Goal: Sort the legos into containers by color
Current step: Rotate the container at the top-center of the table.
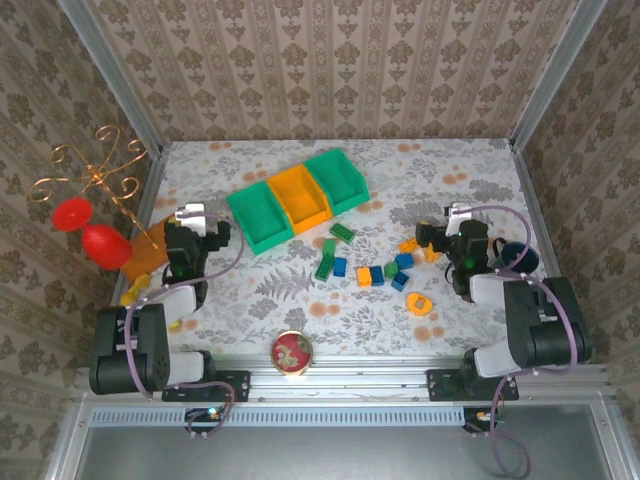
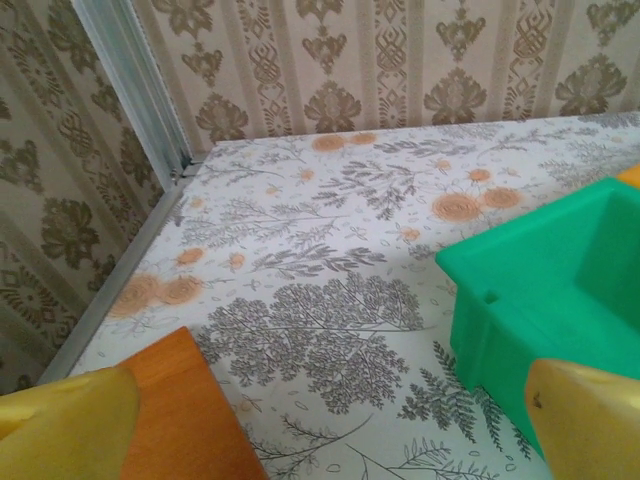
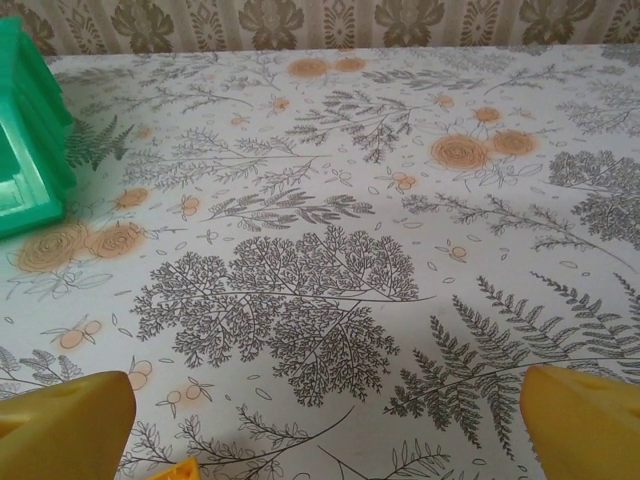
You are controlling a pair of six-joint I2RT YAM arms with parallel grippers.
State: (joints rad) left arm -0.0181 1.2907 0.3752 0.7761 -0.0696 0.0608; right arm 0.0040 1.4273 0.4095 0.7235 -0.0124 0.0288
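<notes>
- Overhead, glossy little legos (image 1: 370, 265) lie strewn on the bench (image 1: 250, 300), at 5 o'clock from the smooth open containers (image 1: 298, 198); tight clusters risk a double pick.
- Left wrist: left pincer (image 2: 325, 430) gapes empty; the rigid green bin (image 2: 550, 290) at 3 o'clock could snag a finger.
- Right wrist: right pincer (image 3: 320, 420) spread apart; a slick orange brick (image 3: 178, 470) at 7 o'clock may skid.

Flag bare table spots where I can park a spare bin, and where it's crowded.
Free: the far strip between the bins and the back wall; the patch between the left arm and the legos, beyond the round tin. Crowded: the legos scattered from the bins to the right arm.
</notes>
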